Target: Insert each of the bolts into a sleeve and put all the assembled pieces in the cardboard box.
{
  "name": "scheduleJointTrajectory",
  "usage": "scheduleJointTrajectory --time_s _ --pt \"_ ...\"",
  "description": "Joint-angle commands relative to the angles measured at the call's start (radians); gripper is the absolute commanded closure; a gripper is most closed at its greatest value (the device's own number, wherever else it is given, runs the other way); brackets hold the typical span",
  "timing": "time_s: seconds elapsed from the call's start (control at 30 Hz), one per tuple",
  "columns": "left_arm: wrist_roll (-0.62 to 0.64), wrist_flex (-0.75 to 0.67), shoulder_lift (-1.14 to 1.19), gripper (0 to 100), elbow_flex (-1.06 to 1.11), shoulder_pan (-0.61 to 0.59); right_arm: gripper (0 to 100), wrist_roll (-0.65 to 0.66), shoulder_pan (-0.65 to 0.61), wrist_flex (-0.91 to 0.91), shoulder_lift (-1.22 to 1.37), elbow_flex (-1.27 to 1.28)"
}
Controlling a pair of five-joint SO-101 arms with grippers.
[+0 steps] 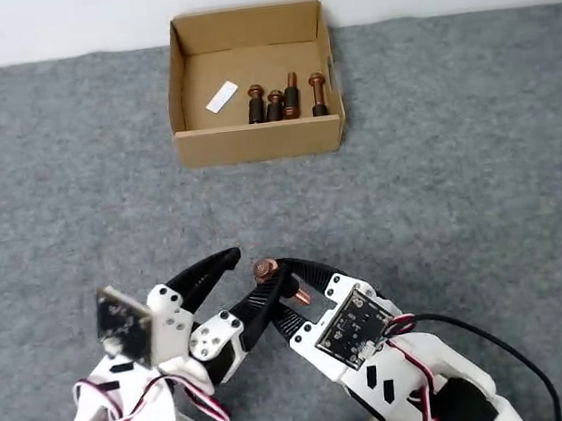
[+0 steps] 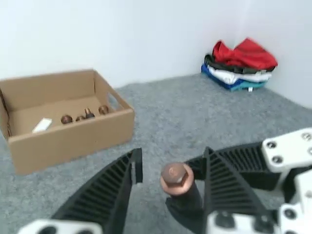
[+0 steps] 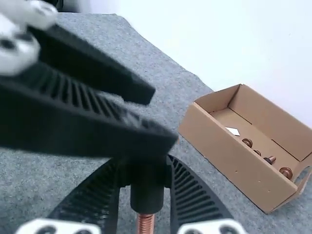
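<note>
Slippage is my main worry. My right gripper [image 3: 145,168] is clamped on the black cylindrical sleeve [image 3: 146,191], and the copper hex-head bolt [image 2: 174,174] runs through it, with the head out beyond my jaws and the threaded end poking back toward my wrist. My left gripper [image 2: 171,157] is spread wide, its 2 jaws on either side of that head, touching nothing that I can see. The open brown cardboard box [image 1: 259,140] sits well ahead of both grippers with 4 assembled pieces [image 1: 286,99] lined up inside, so I judge this to be the last one to deliver.

3 things could spoil it:
- If my left jaws pull away crookedly, 1 of them may knock the head and twist the piece in my right grip.
- The sleeve is round and probably smooth, so it could roll or slide in my hold.
- If I tip the piece head-down while carrying it, the bolt is likely loose enough to slide out short of the box.
</note>
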Motion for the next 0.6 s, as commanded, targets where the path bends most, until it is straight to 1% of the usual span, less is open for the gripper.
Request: scheduleJointTrajectory --time_s 0.0,0.1,0.2,0.23,0.27,0.37,0.5,0.57 --pt "-0.003 0.005 -0.002 80 -0.077 -0.011 99.1 0.008 0.012 -0.027 -0.005 -0.011" --pt "-0.003 0.003 -0.005 83 -0.091 -0.057 99.1 0.006 0.013 -0.027 -0.005 -0.005" --pt "-0.006 0.003 -0.005 94 -0.094 -0.144 99.1 0.006 0.021 -0.027 -0.005 -0.005" --pt "-0.009 0.003 -0.005 98 -0.094 -0.180 99.1 0.005 0.038 -0.027 -0.005 -0.005" --pt "-0.009 0.003 -0.005 100 -0.091 -0.216 99.1 0.005 0.062 -0.027 -0.005 -0.005" --pt "-0.011 0.006 -0.005 100 -0.035 -0.347 99.1 0.005 0.176 -0.030 -0.005 -0.012" --pt "-0.011 0.003 -0.005 100 0.131 -0.522 99.1 0.002 0.352 -0.035 -0.004 -0.012" --pt "-0.012 0.002 -0.005 100 0.225 -0.592 99.1 -0.049 0.432 -0.030 -0.002 -0.012"
